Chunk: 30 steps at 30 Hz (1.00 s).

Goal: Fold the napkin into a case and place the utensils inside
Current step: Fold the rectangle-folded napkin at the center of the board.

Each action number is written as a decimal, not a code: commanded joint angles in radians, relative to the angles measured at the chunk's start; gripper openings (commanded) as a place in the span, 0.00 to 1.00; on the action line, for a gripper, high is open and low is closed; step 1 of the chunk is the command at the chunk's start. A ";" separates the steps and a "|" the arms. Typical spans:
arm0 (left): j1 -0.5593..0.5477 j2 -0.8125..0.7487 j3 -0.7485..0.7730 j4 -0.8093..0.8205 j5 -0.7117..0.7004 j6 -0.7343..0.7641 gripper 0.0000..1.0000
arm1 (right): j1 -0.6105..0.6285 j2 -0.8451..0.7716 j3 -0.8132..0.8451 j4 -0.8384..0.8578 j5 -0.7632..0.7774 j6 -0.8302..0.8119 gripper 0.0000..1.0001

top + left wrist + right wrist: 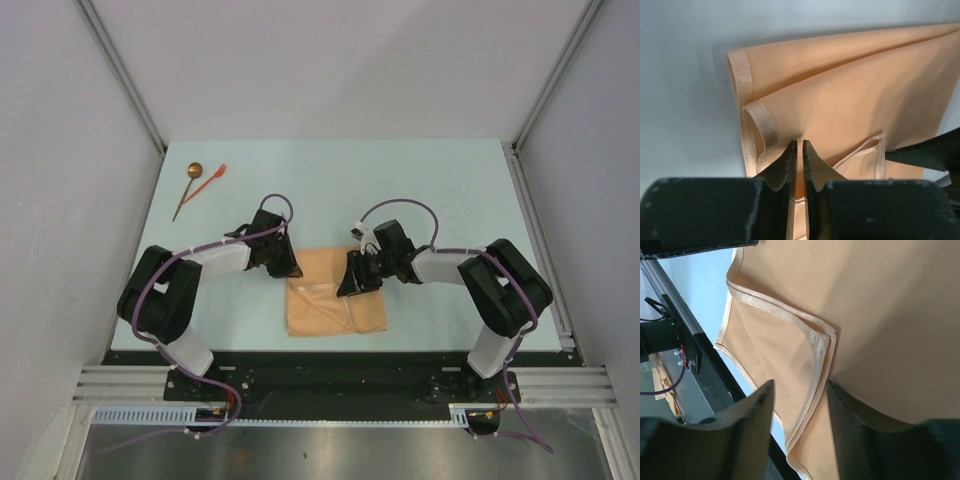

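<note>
The napkin (335, 305) lies partly folded at 6 o'clock on the table (450, 200), close to the arm bases. The left gripper (799, 145) pinches a cloth layer at the napkin's 10 o'clock corner, jaws almost pressed together. The right gripper (801, 385) stands spread, straddling a doubled hem near the napkin's middle without clamping it.

Risk: the right jaws may catch one layer only, or the thin left pinch may slip. Either would skew or open the fold.

Both arms bend inward at the elbow, wrists pitched down over the cloth. The spoon (186, 193) and fork (208, 183) lie well apart from the napkin, at the table's far 10 o'clock corner.
</note>
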 commanded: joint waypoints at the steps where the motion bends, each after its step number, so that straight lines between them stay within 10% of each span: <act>1: 0.001 0.008 0.015 0.017 -0.019 -0.008 0.11 | 0.004 0.036 0.030 0.063 -0.043 -0.024 0.45; 12: 0.001 -0.053 0.023 -0.018 -0.053 -0.004 0.11 | 0.050 0.068 0.082 0.121 -0.104 0.022 0.13; 19: 0.036 -0.176 0.095 -0.128 -0.071 0.044 0.14 | 0.204 0.103 0.077 0.221 -0.202 0.179 0.11; 30: 0.045 -0.222 0.121 -0.216 -0.097 0.159 0.47 | 0.140 -0.211 -0.021 0.116 -0.112 0.176 0.50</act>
